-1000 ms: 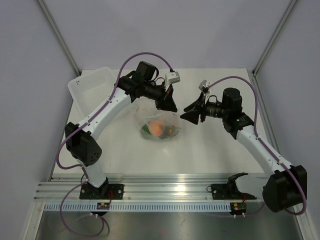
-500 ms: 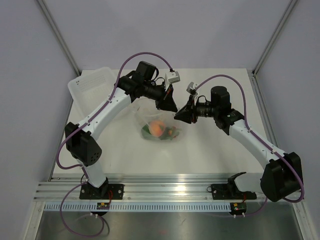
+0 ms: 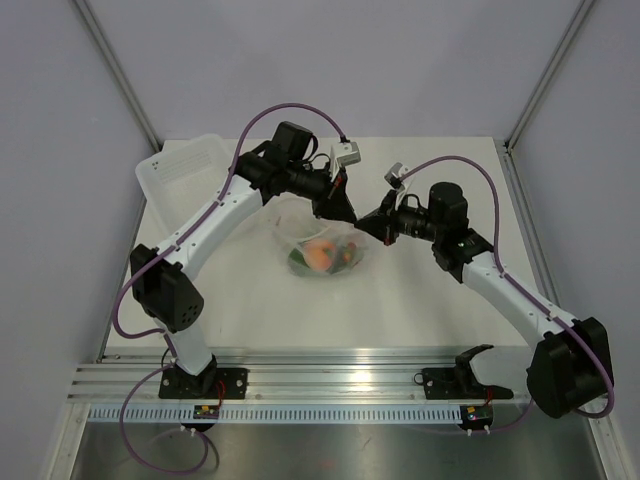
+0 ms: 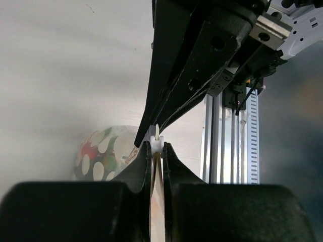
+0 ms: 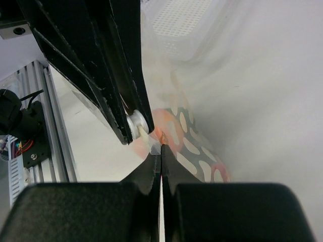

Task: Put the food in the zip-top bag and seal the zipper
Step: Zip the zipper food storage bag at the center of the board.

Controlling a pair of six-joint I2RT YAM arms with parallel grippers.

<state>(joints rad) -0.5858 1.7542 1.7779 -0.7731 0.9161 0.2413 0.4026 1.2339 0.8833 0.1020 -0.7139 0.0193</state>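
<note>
Now right end effector (image 3: 367,226) moved in beside left end effector (image 3: 347,217), both pinching zip-top bag (image 3: 318,248) rim

I see left gripper (image 3: 343,210), right gripper (image 3: 370,226) crowding zip-top bag (image 3: 322,252) mid-frame; tray (image 3: 180,168) blocks upper left; lower-right table (image 3: 420,300) probably open.

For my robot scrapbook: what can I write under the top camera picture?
The left gripper and right gripper pinch the dotted zip-top bag at its mouth, toy food inside, white tray behind.

One left arm (image 3: 205,232), one right arm (image 3: 505,290), one zip-top bag (image 3: 295,235), three toy foods (image 3: 320,256), one white tray (image 3: 185,170).
</note>
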